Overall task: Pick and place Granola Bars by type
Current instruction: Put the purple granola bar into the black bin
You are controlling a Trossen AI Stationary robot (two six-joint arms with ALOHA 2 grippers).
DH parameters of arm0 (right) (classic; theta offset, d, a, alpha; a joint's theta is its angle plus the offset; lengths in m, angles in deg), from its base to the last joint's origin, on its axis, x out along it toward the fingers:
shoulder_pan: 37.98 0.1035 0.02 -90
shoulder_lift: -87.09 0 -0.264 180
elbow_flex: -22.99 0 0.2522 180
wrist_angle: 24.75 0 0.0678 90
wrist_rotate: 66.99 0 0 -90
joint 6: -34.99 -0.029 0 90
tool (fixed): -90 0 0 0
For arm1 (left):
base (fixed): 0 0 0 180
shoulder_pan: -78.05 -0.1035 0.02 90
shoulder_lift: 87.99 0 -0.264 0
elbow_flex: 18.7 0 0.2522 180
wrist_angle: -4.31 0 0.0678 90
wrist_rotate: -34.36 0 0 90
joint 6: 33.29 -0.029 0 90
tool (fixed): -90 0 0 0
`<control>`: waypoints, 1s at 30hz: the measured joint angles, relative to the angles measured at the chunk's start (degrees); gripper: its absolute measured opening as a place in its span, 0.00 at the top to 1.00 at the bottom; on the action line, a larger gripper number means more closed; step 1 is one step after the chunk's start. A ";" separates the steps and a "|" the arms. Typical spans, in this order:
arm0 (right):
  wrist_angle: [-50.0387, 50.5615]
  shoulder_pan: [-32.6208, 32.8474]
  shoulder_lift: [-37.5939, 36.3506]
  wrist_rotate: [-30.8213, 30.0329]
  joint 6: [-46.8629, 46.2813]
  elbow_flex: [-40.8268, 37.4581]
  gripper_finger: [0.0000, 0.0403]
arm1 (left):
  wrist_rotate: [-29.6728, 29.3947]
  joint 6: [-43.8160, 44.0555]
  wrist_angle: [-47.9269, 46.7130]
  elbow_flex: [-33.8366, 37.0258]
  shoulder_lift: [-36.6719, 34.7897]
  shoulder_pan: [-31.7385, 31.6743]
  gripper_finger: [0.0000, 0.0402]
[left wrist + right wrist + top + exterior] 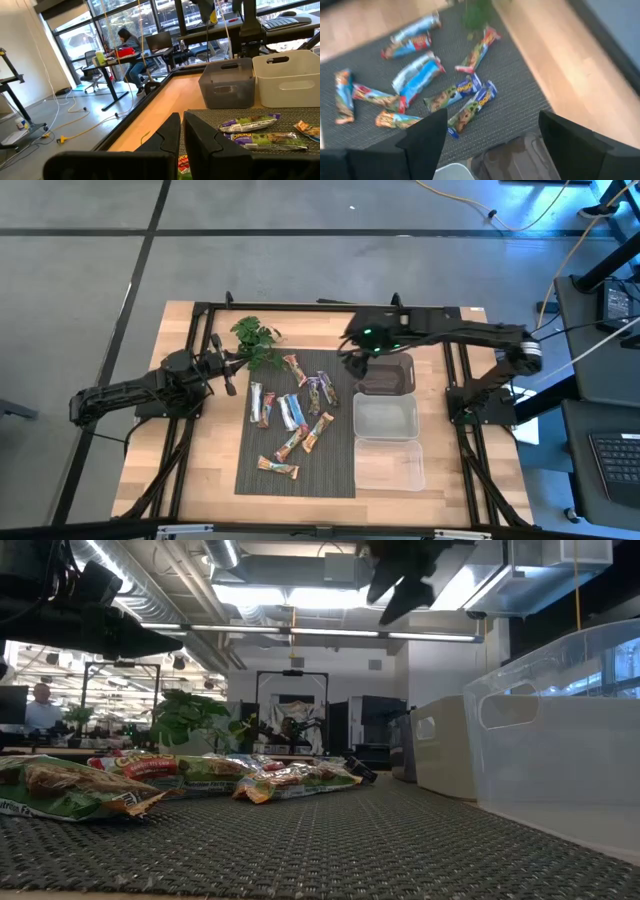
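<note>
Sorting looks barely begun: the Granola Bars (295, 415) lie scattered on the dark mat (250, 470), just beyond the right gripper (352, 360), whose jaws stand wide and empty above the grey bin (386, 374). The left gripper (228, 370) waits closed beside the mat.

About ten granola bars (296, 412) in shiny wrappers lie flat, scattered loosely on the dark mat (250, 470). Some are blue-white, others orange-tan or purple-brown. Several touch; one orange bar lies apart.
</note>
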 joint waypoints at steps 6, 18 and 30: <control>-1.18 2.39 8.89 0.02 -0.18 0.68 0.22 | -0.01 0.00 0.27 -0.02 0.00 0.00 0.96; -8.75 5.36 21.47 -1.90 -3.11 0.73 0.22 | -0.17 0.00 0.22 0.00 0.00 0.00 0.96; -10.05 5.34 26.52 -3.65 -6.49 0.73 0.22 | -0.22 0.00 -0.01 -0.01 0.00 0.00 0.96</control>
